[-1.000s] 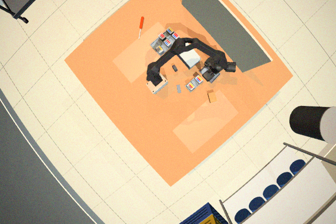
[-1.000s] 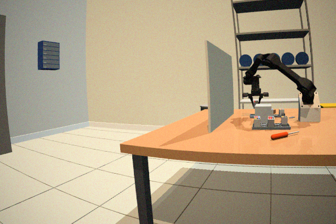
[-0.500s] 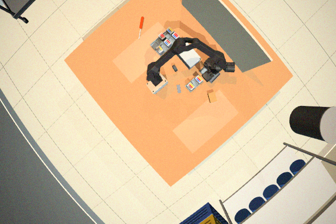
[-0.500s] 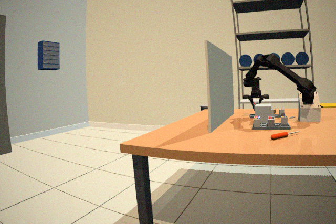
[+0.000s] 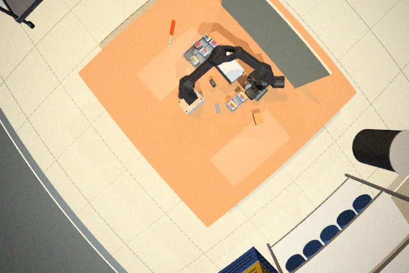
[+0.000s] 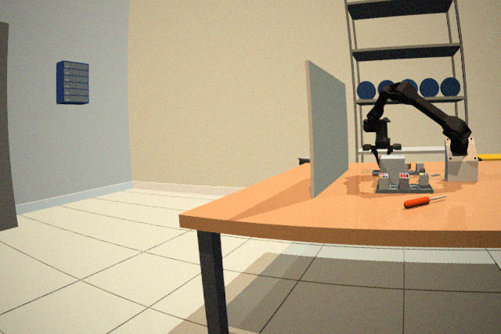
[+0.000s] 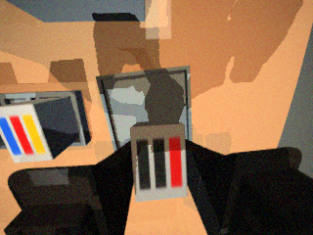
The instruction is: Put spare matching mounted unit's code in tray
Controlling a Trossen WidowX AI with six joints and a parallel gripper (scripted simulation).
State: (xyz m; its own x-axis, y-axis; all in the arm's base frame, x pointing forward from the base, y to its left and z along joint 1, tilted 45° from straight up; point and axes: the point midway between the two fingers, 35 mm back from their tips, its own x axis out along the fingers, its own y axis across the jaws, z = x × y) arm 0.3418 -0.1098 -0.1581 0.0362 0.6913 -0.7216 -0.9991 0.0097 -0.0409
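My gripper (image 5: 252, 91) (image 7: 156, 141) is shut on a grey spare with two black stripes and one red stripe on its top (image 7: 159, 183). In the wrist view the spare overlaps the near end of the grey-rimmed tray (image 7: 126, 95) (image 5: 261, 95); it is upright, and its height above the tray is hard to tell. The arm's shadow falls across the tray. A spare with blue, red and yellow stripes (image 7: 22, 134) (image 5: 241, 96) stands in the small rack to the left, beside another striped spare (image 5: 232, 105). No printed code is readable.
A pale box (image 5: 231, 69) (image 6: 392, 170) stands near the tray. A larger rack (image 5: 189, 54) (image 6: 404, 191) holds several striped units. A tall grey panel (image 5: 270, 29) (image 6: 327, 128) rises beyond the tray. A small tan block (image 5: 258, 118), a dark piece (image 5: 212, 82) and a screwdriver (image 5: 172, 27) (image 6: 417, 202) lie around.
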